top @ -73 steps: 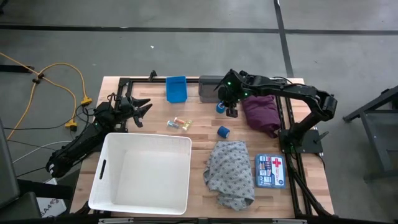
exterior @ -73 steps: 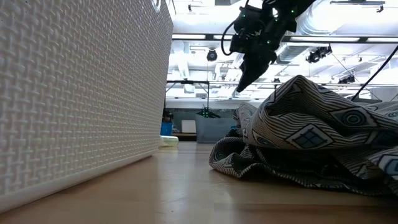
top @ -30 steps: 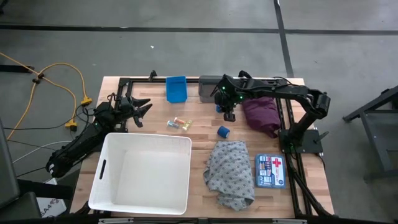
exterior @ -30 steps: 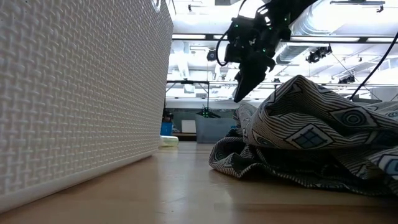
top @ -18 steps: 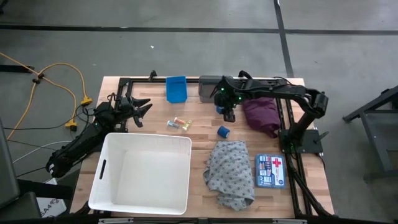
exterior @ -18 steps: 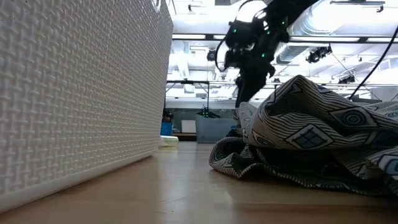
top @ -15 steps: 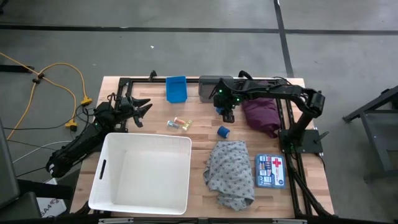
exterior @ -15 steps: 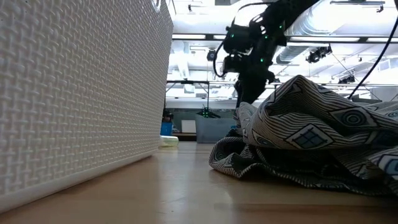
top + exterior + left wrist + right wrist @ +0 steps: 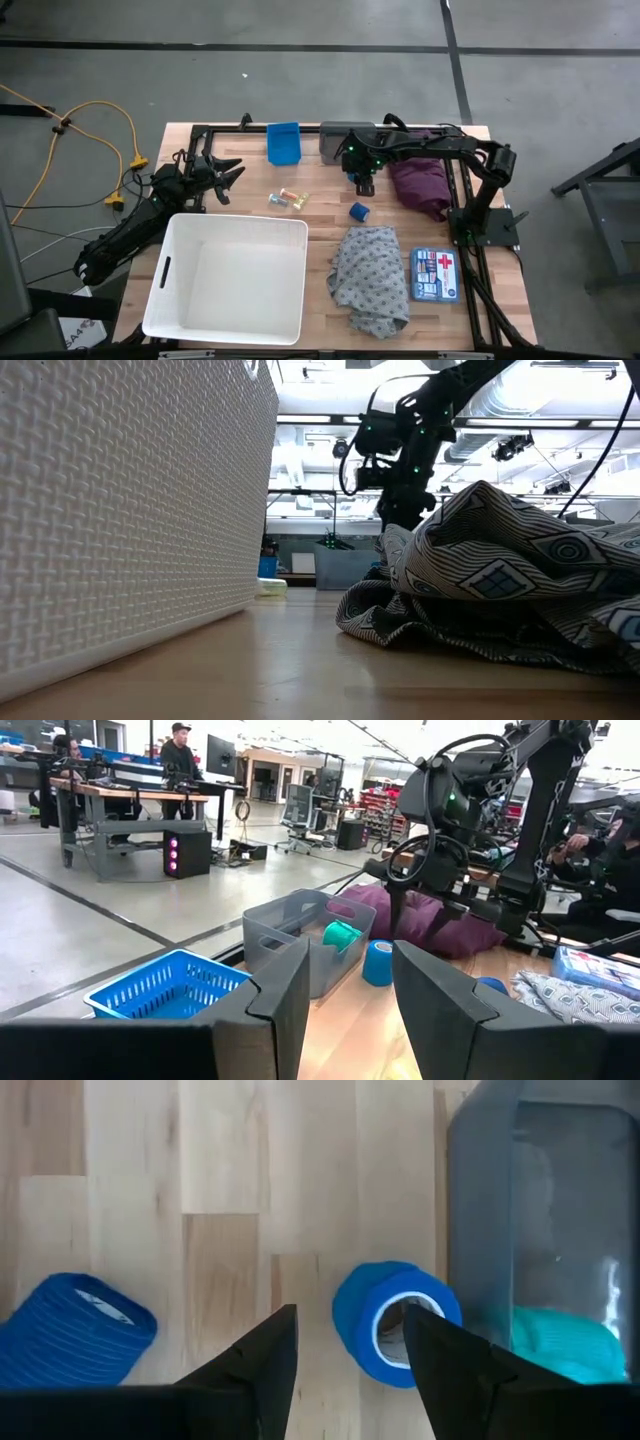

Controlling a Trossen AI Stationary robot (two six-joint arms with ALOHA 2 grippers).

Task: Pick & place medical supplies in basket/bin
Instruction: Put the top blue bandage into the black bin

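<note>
Desk (image 9: 250, 205) of pale wood planks, seen from above, things listed left to right. At left of frame, left gripper (image 9: 222, 175) idle above the desk edge, fingers partly open, nothing held. Below it, lower left, big white basket (image 9: 290, 235) with slot handle on its left wall, long axis running left-right in frame. Right of the left gripper, yellow and red vials (image 9: 288, 199) lying close together just above the basket's top rim. Above them at the desk's top edge, small blue bin (image 9: 283, 143). Next right, small grey bin (image 9: 335, 140) with a green tape roll (image 9: 560, 1342) inside, seen through its clear wall. Right gripper (image 9: 364, 182) pointing down just beside the grey bin, fingers parted and empty, hovering above an upright blue tape roll (image 9: 395, 1320), open core facing up. Second blue tape roll (image 9: 358, 211) on its side below, well apart from the basket. Further down, grey patterned cloth (image 9: 372, 280), crumpled. Right of the gripper, maroon cloth (image 9: 420, 185), heaped. Lower right, first-aid box (image 9: 435, 275) with red cross.
</note>
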